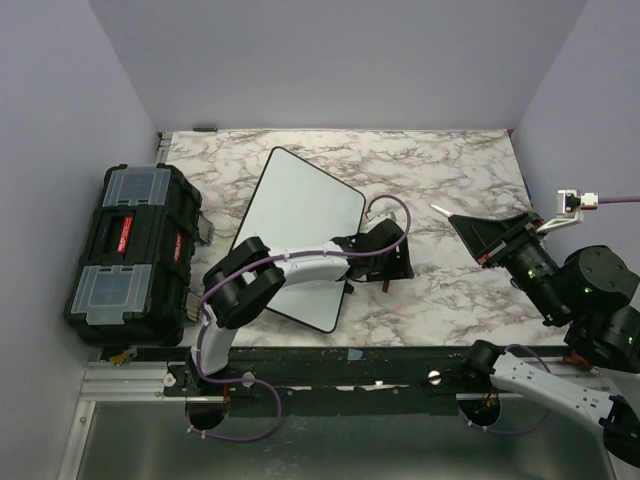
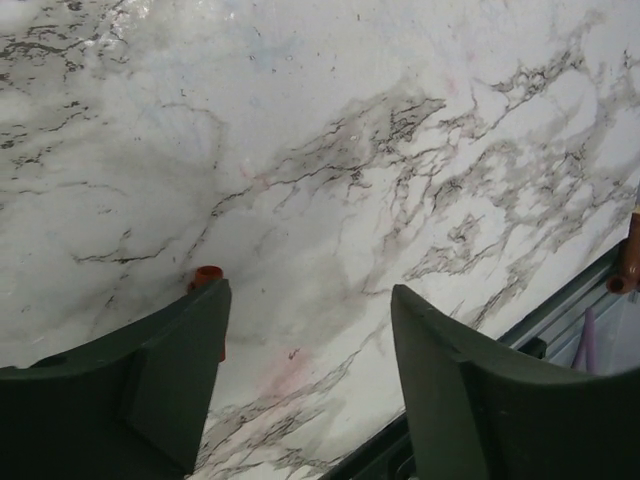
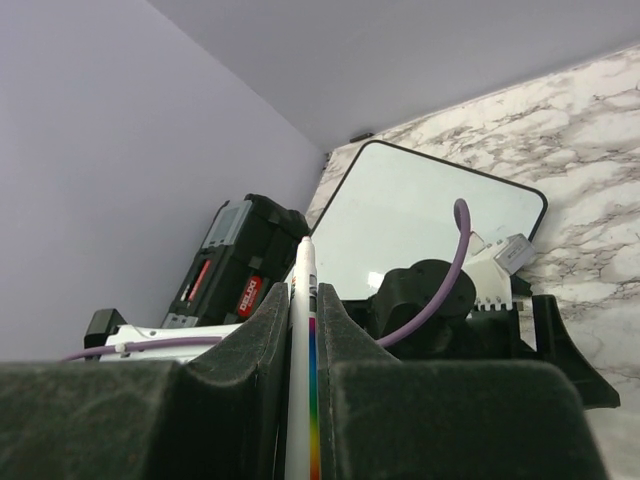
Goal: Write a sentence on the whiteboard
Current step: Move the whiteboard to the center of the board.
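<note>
The whiteboard [image 1: 300,205] lies flat on the marble table, turned at an angle; its visible surface [image 3: 420,215] is blank and no sentence shows. My left arm reaches over the board's near right part. Its gripper [image 1: 388,262] hangs just right of the board, open [image 2: 308,300] over bare marble with nothing between the fingers. A small red cap [image 2: 207,274] peeks out behind the left finger. My right gripper [image 1: 462,222] sits farther right, pointing at the board, shut [image 3: 303,300] on a white marker [image 3: 304,262] with a rainbow stripe, held level.
A black toolbox [image 1: 135,250] with clear lid compartments stands left of the board, at the table's left edge. Grey walls close in the back and both sides. A dark metal rail [image 2: 560,300] runs along the table's near edge.
</note>
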Available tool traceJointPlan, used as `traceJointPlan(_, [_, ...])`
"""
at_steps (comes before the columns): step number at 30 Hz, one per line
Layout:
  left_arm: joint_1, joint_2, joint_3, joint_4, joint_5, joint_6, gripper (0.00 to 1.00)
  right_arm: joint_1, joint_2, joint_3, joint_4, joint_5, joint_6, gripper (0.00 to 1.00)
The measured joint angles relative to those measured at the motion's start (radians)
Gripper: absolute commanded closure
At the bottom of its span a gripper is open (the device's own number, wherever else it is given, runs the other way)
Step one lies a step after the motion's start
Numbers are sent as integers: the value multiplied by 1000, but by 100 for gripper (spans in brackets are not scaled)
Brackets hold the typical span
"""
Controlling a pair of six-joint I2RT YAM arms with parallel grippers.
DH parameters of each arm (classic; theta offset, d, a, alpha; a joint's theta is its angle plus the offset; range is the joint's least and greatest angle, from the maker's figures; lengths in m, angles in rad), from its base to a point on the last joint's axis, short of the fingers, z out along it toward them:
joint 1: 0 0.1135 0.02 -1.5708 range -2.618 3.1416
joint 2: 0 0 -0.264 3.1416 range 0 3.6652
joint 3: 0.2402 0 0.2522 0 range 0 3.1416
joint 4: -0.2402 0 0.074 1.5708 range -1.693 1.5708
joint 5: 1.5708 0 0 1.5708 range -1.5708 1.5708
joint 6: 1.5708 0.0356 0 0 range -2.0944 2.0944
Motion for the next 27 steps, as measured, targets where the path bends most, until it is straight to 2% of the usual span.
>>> traceJointPlan(5, [-12, -98, -77, 9, -31, 48, 15, 0, 0, 0, 0, 0, 0, 99])
traceJointPlan(8, [-22, -210, -145, 23, -61, 75, 9, 0, 0, 0, 0, 0, 5, 99])
traceJointPlan(12, [-30, -384, -233, 29, -117, 130, 7, 0, 1, 0, 0, 0, 7, 99])
traceJointPlan(17, [-31, -557, -268, -34, -203, 208, 7, 0, 6, 0, 0, 0, 8, 99])
traceJointPlan(22, [-31, -753, -340, -71, -299, 367, 7, 0, 16, -2, 3, 0, 8, 99])
traceJointPlan(25, [5, -882, -396, -116, -296, 471, 7, 0, 22, -10, 4, -1, 8, 99])
traceJointPlan(27, [77, -946, -398, -152, -269, 515, 4, 0, 29, -14, 4, -1, 9, 99])
